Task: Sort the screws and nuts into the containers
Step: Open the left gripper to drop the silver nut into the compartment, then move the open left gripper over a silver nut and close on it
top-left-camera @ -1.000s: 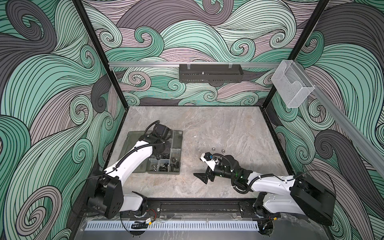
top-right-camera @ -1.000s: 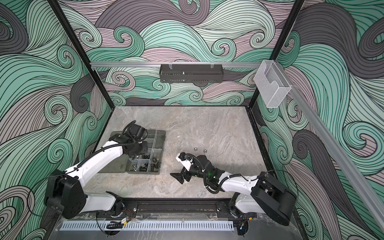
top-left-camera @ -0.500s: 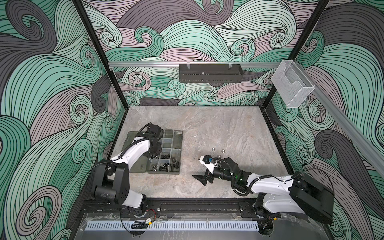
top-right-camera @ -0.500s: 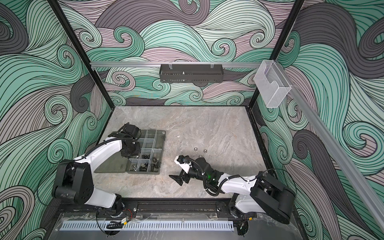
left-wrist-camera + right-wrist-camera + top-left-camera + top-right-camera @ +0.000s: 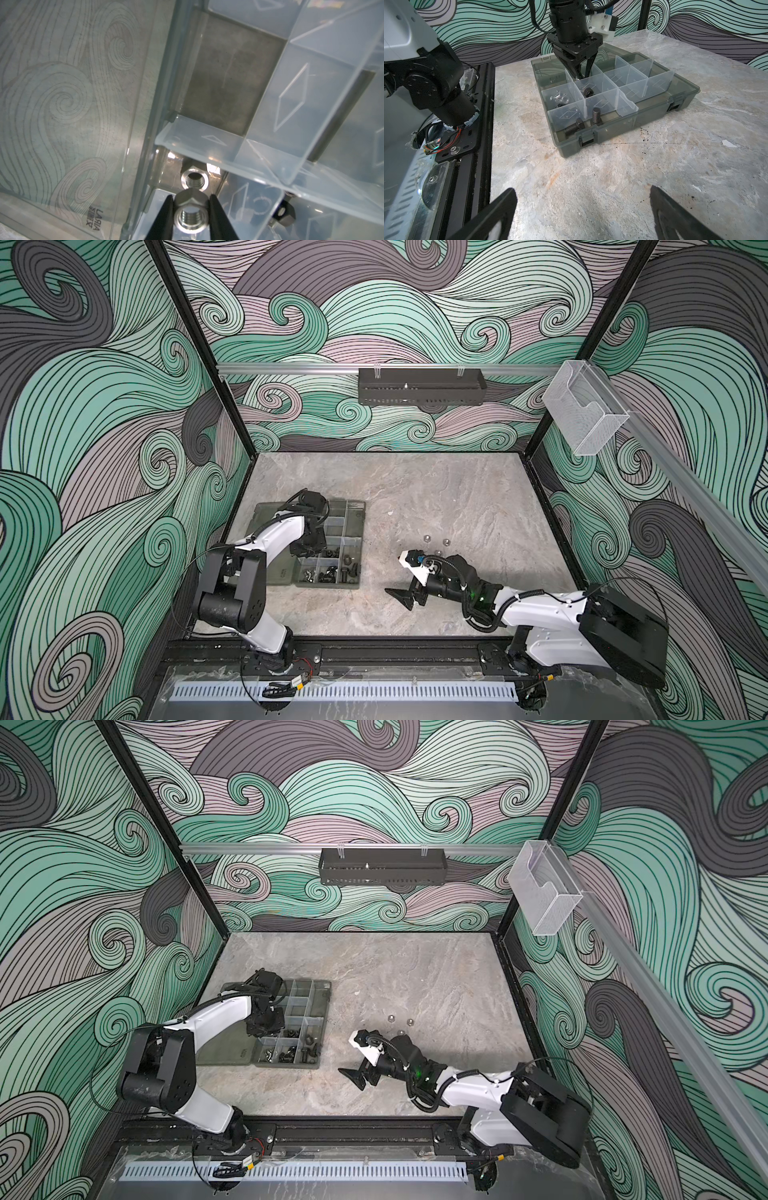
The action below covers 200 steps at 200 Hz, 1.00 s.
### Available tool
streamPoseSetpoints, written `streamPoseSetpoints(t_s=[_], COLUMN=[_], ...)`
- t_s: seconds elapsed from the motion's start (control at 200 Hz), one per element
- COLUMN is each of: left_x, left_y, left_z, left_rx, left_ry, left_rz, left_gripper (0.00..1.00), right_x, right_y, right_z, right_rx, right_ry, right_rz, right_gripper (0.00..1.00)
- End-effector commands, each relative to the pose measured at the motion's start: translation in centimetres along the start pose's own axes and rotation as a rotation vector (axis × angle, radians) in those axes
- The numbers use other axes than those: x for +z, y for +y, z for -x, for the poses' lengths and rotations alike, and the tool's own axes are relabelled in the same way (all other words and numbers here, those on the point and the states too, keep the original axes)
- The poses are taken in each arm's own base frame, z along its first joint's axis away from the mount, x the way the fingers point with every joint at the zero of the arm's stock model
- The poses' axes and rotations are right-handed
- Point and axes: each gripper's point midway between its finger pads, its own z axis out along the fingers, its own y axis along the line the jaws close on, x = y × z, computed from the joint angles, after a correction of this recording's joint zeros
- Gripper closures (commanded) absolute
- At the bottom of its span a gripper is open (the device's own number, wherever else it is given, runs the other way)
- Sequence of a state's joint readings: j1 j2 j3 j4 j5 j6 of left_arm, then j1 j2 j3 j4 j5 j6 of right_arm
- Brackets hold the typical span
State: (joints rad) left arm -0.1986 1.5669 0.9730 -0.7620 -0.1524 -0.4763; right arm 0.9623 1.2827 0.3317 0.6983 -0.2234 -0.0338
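**Silver nut pinched inside the organizer, right side idle**

Grips a shiny silver hex nut (image 5: pixel 191 211) in the left gripper (image 5: pixel 191 197): narrow black fingers (image 5: pixel 166 220) pressed on two opposite flats, jaws closed down to the nut's width. Shows this from the left wrist alone, along with a second silver hex nut (image 5: pixel 194 179) lying flat on the compartment floor just beyond the held one, and a black hex nut (image 5: pixel 284 214) behind a clear divider (image 5: pixel 270 99). Hides the held nut in both top views under the left arm's wrist (image 5: pixel 309 539).

Places the grip from the right wrist instead: left gripper (image 5: pixel 581 70) pointing straight down into the flat translucent grey-green plastic organizer box (image 5: pixel 623 128), fingertips sunk behind a divider in the row of compartments next to the open lid (image 5: pixel 542 64). Picks out there too, in the row nearest that camera, two small black hex-head bolts, one lying (image 5: pixel 573 127) and one upright on its head (image 5: pixel 596 117), plus silver winged nuts (image 5: pixel 559 97) in the compartment just beyond.

Holds the right gripper (image 5: pixel 581 188) spread wide with nothing in it, low over bare grey marbled tabletop (image 5: pixel 415 489), well apart from the box.

Counts three loose silver nuts (image 5: pixel 427 538) on the table near the right gripper, on its far side. Sets the box (image 5: pixel 353 518) in the left half, lid (image 5: pixel 266 518) close to the table's left edge. Leaves the middle and the whole back of the table open, with a black rail (image 5: pixel 374 651) along the near edge.
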Motion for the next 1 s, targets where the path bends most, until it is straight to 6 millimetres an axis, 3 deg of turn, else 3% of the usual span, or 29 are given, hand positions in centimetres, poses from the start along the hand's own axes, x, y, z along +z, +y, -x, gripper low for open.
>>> streamPoseSetpoints(t_s=[0.0, 0.34, 0.49, 0.63, 0.73, 0.861, 0.996], left_x=[-0.8, -1.9, -4.4, -8.1, -10.0, -9.5, -7.6], left_y=[-0.4, -0.5, -1.7, -6.9, -12.3, -20.4, -26.6], left_z=[0.9, 1.3, 1.9, 1.9, 1.3, -0.3, -1.4], left_rx=[-0.023, -0.031, -0.013, 0.113, 0.223, 0.36, 0.442], left_ry=[-0.027, -0.054, -0.138, -0.236, -0.28, -0.232, -0.154], left_rz=[-0.021, -0.038, -0.108, -0.277, -0.378, -0.458, -0.419], left_gripper=[0.71, 0.66, 0.66, 0.65, 0.64, 0.64, 0.63], right_x=[-0.2, -0.7, -1.7, -3.8, -5.4, -6.3, -6.8], right_y=[-0.5, -1.7, -5.2, -9.8, -11.5, -12.3, -12.1], right_z=[0.6, 0.7, 0.6, -0.6, -1.5, -2.0, -3.4], right_rx=[-0.016, 0.045, 0.198, 0.36, 0.396, 0.416, 0.486], right_ry=[-0.026, -0.03, 0.004, -0.002, -0.003, 0.003, 0.04], right_rz=[-0.016, -0.038, -0.121, -0.246, -0.325, -0.366, -0.357], right_gripper=[0.01, 0.01, 0.01, 0.01, 0.0, 0.01, 0.01])
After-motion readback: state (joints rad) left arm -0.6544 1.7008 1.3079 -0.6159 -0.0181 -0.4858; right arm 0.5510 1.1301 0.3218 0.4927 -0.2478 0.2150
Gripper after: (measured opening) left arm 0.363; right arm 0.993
